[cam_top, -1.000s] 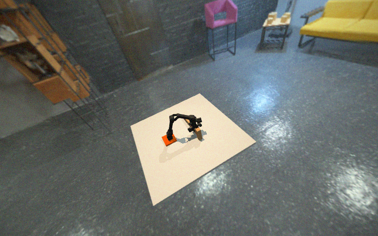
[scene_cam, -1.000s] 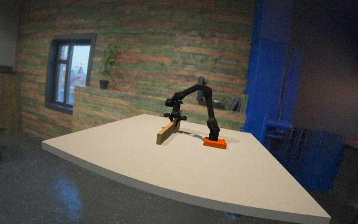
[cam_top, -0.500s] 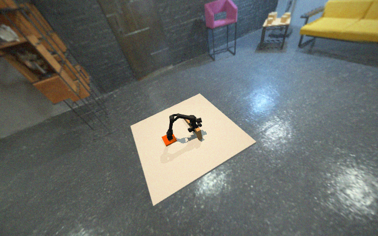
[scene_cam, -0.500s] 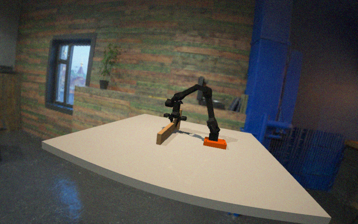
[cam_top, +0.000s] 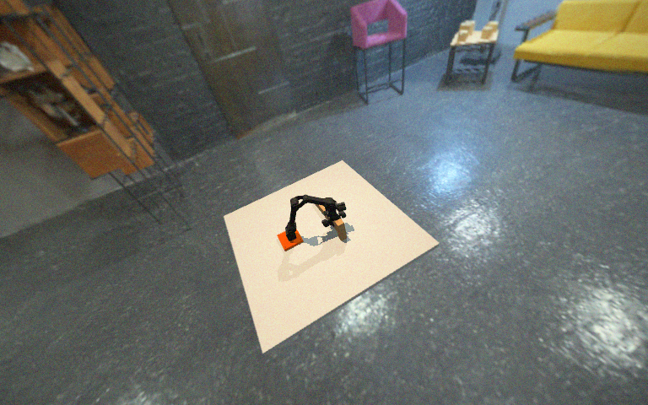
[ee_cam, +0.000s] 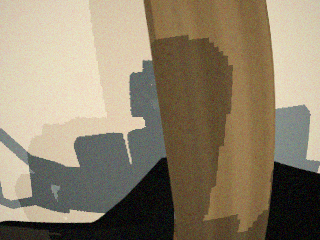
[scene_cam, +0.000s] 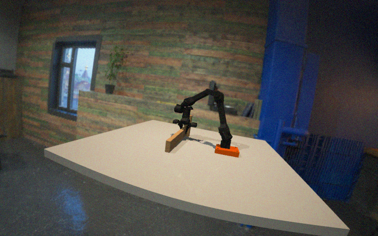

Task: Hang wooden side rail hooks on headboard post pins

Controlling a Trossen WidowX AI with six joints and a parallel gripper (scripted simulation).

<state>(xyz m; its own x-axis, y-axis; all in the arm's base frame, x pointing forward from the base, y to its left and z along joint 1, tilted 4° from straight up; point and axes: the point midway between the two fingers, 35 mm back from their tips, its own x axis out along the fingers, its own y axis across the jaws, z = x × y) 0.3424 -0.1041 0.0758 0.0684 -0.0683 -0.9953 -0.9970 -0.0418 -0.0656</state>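
Note:
The wooden side rail (scene_cam: 173,141) (ee_cam: 247,100) stands on its narrow edge. In the exterior view its near end is down at the table, and the rail runs back to the arm's hand. The upright wooden headboard post (scene_cam: 190,119) (cam_top: 341,232) stands at the rail's other end, just behind the gripper in that view. My gripper (scene_cam: 184,129) (ee_cam: 196,161) is shut on the rail, close to the post, with a black finger on each side in the wrist view. The steel hooks, the slot and the pins are hidden or too small to see, so whether they touch cannot be told.
The arm's orange base (cam_top: 289,240) (scene_cam: 227,151) sits on the pale table (cam_top: 286,310) (scene_cam: 195,189) to one side of the rail. The arm (cam_top: 292,217) (scene_cam: 221,111) arches over from the base to the rail. Shadows lie under the arm.

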